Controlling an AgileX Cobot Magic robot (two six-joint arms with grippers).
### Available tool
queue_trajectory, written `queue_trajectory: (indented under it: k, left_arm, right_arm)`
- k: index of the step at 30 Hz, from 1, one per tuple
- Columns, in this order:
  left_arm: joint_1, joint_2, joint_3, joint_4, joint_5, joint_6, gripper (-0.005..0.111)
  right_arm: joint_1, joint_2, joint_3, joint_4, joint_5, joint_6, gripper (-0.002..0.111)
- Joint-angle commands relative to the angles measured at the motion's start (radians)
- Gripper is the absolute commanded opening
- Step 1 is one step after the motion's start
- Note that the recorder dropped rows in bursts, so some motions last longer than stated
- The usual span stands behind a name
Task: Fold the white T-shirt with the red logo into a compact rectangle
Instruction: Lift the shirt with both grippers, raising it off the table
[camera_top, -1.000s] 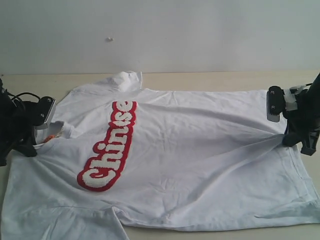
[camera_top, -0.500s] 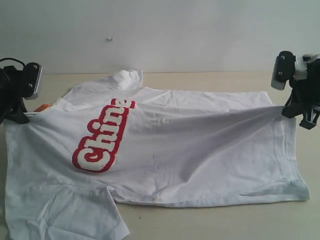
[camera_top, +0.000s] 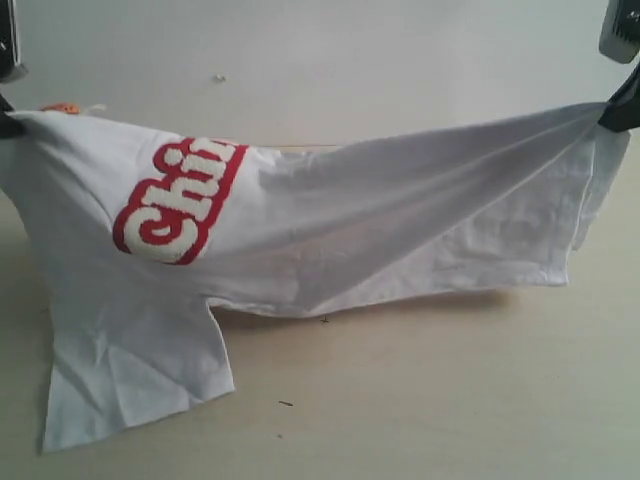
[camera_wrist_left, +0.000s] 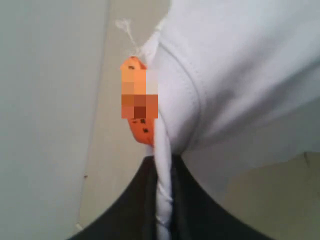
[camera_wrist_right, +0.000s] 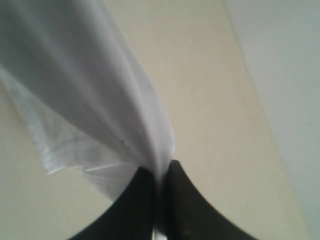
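The white T-shirt (camera_top: 380, 220) hangs stretched in the air between both grippers, its lower edge and one sleeve (camera_top: 130, 370) trailing onto the table. The red logo (camera_top: 175, 200) shows on the left part, its top folded out of sight. My left gripper (camera_wrist_left: 164, 175) is shut on the collar edge beside the orange tag (camera_wrist_left: 137, 100), at the exterior view's upper left edge. On the opposite side, my right gripper (camera_wrist_right: 160, 175) is shut on a bunched edge of the white T-shirt (camera_wrist_right: 100, 100), at the upper right corner of the exterior view.
A light wooden table (camera_top: 420, 390) lies under the shirt, with a pale wall (camera_top: 350, 70) behind it. Small dark specks (camera_top: 285, 403) lie on the table in front of the shirt.
Both grippers have risen and carried the shirt up off the table. It lay flat a second ago; now it hangs, with only its lower edge and sleeve on the surface.
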Motion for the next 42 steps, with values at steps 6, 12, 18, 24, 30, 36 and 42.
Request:
queue_trajectory:
  k: [6, 12, 18, 24, 30, 36, 42]
  left_arm:
    - [0.002, -0.188, 0.002, 0.079, 0.012, -0.162, 0.0]
    - [0.002, -0.268, 0.002, 0.233, 0.072, -0.284, 0.0]
    - [0.002, -0.342, 0.002, 0.24, 0.049, -0.297, 0.0]
    - [0.002, -0.397, 0.002, 0.247, -0.038, -0.403, 0.0]
    - [0.002, -0.448, 0.002, 0.32, -0.083, -0.513, 0.0]
    - [0.002, -0.464, 0.002, 0.454, -0.057, -0.633, 0.0]
    - [0.002, -0.479, 0.002, 0.461, -0.007, -0.642, 0.0]
  right_arm:
    - [-0.007, -0.202, 0.0, 0.068, 0.001, 0.007, 0.0]
    - [-0.007, -0.241, 0.0, 0.112, 0.076, 0.044, 0.0]
    - [-0.007, -0.292, -0.017, 0.173, 0.041, 0.044, 0.0]
    - [-0.007, -0.331, -0.082, 0.298, 0.039, 0.047, 0.0]
    - [-0.007, -0.347, -0.082, 0.337, 0.037, 0.051, 0.0]
    - [-0.007, -0.353, -0.082, 0.352, 0.039, 0.081, 0.0]
    - [-0.007, -0.356, -0.082, 0.386, 0.079, 0.091, 0.0]
